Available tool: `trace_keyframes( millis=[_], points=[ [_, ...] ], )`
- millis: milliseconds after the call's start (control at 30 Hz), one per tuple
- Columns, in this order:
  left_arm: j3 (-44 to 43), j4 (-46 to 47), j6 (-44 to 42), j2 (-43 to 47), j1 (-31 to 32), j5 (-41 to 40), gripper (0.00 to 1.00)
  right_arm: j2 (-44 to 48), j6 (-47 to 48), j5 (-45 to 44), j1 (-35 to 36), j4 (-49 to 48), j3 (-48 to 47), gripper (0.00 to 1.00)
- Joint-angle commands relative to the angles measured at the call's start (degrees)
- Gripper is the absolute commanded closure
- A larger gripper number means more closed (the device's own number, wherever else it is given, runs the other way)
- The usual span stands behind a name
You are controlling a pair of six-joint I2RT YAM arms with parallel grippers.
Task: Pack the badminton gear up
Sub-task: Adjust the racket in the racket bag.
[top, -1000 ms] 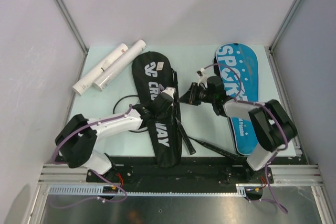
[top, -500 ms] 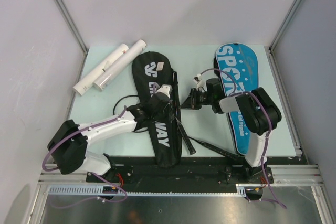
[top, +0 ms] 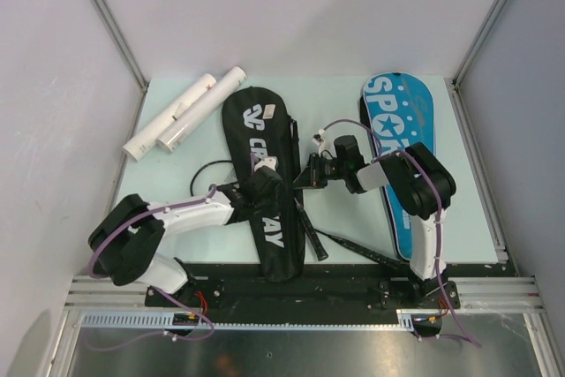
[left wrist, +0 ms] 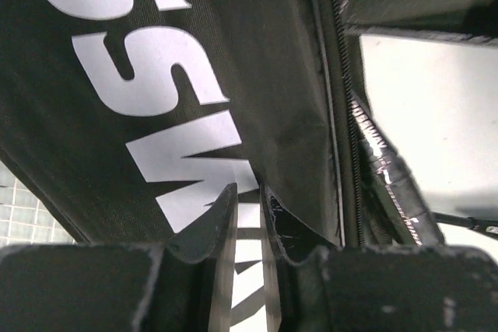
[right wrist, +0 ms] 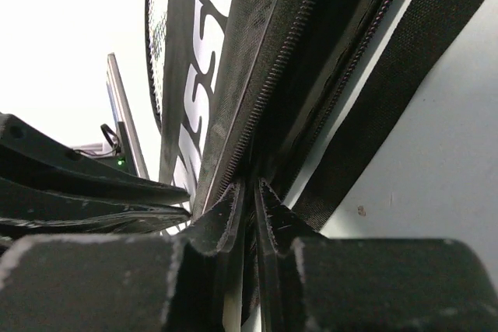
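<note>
A black racket bag (top: 258, 121) with white lettering lies in the middle of the table. My left gripper (top: 265, 184) rests on its lettered top, jaws nearly together with nothing between them; it also shows in the left wrist view (left wrist: 247, 190). My right gripper (top: 305, 174) is shut on the bag's zipped right edge (right wrist: 268, 91); it also shows in the right wrist view (right wrist: 250, 184). A black racket handle (top: 311, 231) lies along that edge. The blue SPORT bag (top: 402, 130) lies at the right. Two white tubes (top: 181, 112) lie at the back left. No shuttlecocks show.
A thin black shaft (top: 362, 251) lies slanted near the front edge, between the two bags. The bag's black strap (top: 294, 140) runs along its right side. Grey walls and metal rails enclose the pale green table (top: 340, 112) on three sides.
My right gripper has moved left onto the black bag's edge. My left gripper has slid nearer along the bag's top, towards the arm bases.
</note>
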State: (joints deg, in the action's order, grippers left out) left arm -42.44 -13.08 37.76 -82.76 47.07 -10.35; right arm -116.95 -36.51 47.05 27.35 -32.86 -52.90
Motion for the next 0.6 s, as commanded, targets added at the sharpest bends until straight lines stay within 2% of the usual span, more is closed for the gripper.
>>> trace_keyframes(
  millis=[0,133,333,467,567],
  points=[
    [1.74,4.02,2.41,-1.88,-0.22,-0.20,0.79,-1.44,-1.63,1.47,0.86,-4.40,-1.59,0.85],
    [3.14,5.26,2.76,-2.14,-0.22,0.33,0.79,-2.23,-2.51,1.82,1.30,-5.11,-1.94,0.74],
    [4.11,6.75,3.29,-1.96,-0.14,0.86,0.78,-3.99,-3.38,2.43,3.23,-5.28,-2.55,0.69],
    [4.20,7.46,3.37,-2.49,0.13,1.21,0.78,-7.06,-7.43,3.23,4.28,-11.51,-4.04,0.68],
    [4.20,7.89,3.29,-2.41,0.65,1.21,0.78,-8.12,-8.84,2.79,4.29,-12.92,-6.24,0.72]
  ],
)
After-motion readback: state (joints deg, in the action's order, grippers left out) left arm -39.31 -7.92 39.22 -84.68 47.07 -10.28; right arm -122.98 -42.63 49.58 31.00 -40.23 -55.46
